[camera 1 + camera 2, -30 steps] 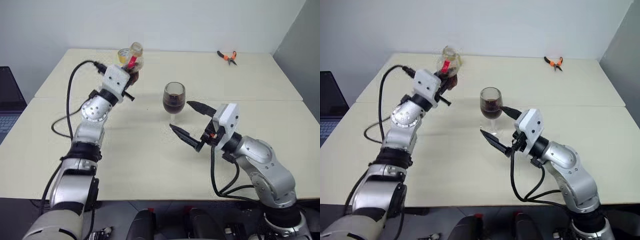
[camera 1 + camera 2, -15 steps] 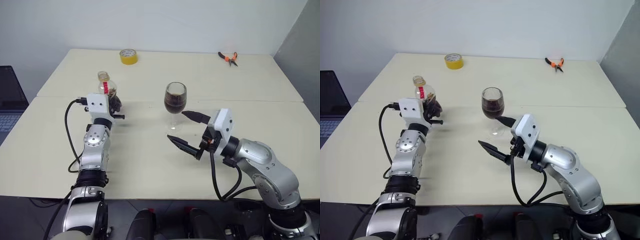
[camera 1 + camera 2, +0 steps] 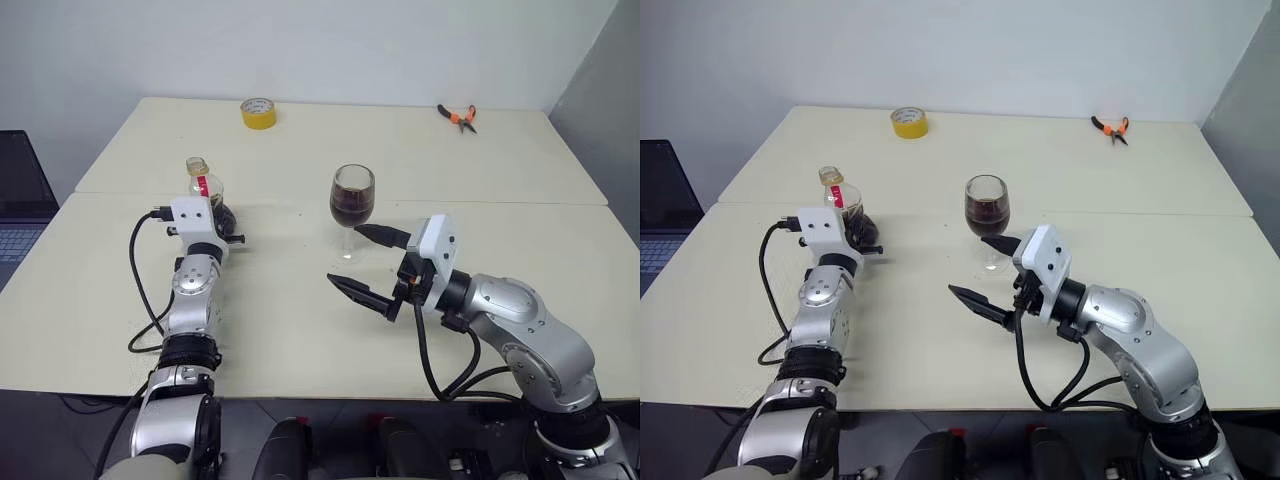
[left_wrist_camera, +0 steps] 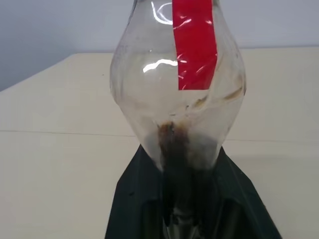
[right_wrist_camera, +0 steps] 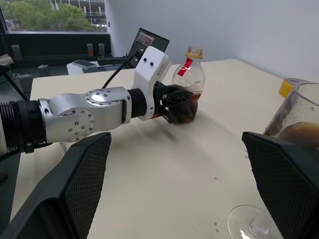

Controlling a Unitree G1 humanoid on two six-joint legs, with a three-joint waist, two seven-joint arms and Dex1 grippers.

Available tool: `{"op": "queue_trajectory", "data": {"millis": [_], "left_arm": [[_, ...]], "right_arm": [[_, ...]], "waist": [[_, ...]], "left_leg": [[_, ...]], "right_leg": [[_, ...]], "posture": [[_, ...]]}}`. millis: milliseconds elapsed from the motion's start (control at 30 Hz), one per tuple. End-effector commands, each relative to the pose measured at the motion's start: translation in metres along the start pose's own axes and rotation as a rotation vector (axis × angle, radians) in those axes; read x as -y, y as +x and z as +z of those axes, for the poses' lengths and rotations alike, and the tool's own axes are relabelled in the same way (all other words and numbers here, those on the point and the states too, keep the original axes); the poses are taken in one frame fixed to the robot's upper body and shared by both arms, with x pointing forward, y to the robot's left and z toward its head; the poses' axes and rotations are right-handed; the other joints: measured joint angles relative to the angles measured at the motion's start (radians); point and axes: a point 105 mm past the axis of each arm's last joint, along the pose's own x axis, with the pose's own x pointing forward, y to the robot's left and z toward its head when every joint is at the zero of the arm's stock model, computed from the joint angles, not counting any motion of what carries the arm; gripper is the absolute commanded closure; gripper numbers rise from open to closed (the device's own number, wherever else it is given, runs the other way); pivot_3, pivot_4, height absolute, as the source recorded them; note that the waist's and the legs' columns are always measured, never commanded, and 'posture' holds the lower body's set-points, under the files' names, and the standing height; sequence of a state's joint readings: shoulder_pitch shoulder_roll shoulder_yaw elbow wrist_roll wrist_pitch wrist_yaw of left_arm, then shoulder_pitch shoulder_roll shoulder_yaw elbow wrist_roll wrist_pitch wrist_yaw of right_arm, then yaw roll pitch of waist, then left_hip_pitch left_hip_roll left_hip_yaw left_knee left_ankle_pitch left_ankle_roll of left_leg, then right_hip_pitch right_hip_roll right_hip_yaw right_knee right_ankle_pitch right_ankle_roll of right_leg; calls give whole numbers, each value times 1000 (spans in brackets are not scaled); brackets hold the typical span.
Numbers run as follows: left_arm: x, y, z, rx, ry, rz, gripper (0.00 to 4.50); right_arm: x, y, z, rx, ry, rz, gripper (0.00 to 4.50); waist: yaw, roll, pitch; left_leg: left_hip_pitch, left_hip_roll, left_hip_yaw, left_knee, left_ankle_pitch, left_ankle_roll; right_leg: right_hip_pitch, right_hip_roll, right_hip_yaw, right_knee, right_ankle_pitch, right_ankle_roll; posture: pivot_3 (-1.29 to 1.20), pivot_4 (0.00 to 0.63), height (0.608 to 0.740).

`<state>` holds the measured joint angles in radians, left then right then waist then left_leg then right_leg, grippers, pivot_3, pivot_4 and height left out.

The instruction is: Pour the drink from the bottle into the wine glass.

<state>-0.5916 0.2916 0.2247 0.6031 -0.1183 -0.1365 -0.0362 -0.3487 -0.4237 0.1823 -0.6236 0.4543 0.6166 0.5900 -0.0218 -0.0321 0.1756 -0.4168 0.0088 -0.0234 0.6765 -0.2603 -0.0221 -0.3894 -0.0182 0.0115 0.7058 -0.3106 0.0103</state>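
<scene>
The bottle (image 3: 203,183), partly emptied, looked light and tippy, best held low on its belly where the left tool (image 3: 862,232) clamped it; the right tool (image 3: 366,264) gaped beside the fragile wine glass (image 3: 351,200).

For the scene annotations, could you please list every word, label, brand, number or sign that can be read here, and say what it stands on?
No legible text.
Small clear plastic bottle: its red label strip is plain, without print.
Yellow tape roll: no readable marking.
Clear stemmed wine glass: unmarked.
Dark laptop screen: anything on it is too small to read.
</scene>
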Motion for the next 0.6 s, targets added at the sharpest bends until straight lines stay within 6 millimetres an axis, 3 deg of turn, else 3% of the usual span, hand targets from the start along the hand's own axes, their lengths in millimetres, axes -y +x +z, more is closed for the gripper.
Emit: {"op": "queue_trajectory", "data": {"millis": [33,267,600], "left_arm": [[5,1,10,48,-13,-31,2372],[5,-4,11,73,-7,-36,24],[1,-45,20,71,-9,-64,24]], "right_arm": [[-3,1,11,35,-28,19,0],[-2,-1,10,39,-28,4,0],[2,-25,-4,33,11,-83,0]], "waist": [[0,0,0],[-1,0,0],[0,0,0]], "left_leg": [[0,0,0,0,0,0],[0,0,0,0,0,0],[0,0,0,0,0,0]], "right_leg": [[0,0,0,0,0,0],[0,0,0,0,0,0],[0,0,0,0,0,0]], "posture": [[0,150,740],[0,150,740],[0,150,740]]}}
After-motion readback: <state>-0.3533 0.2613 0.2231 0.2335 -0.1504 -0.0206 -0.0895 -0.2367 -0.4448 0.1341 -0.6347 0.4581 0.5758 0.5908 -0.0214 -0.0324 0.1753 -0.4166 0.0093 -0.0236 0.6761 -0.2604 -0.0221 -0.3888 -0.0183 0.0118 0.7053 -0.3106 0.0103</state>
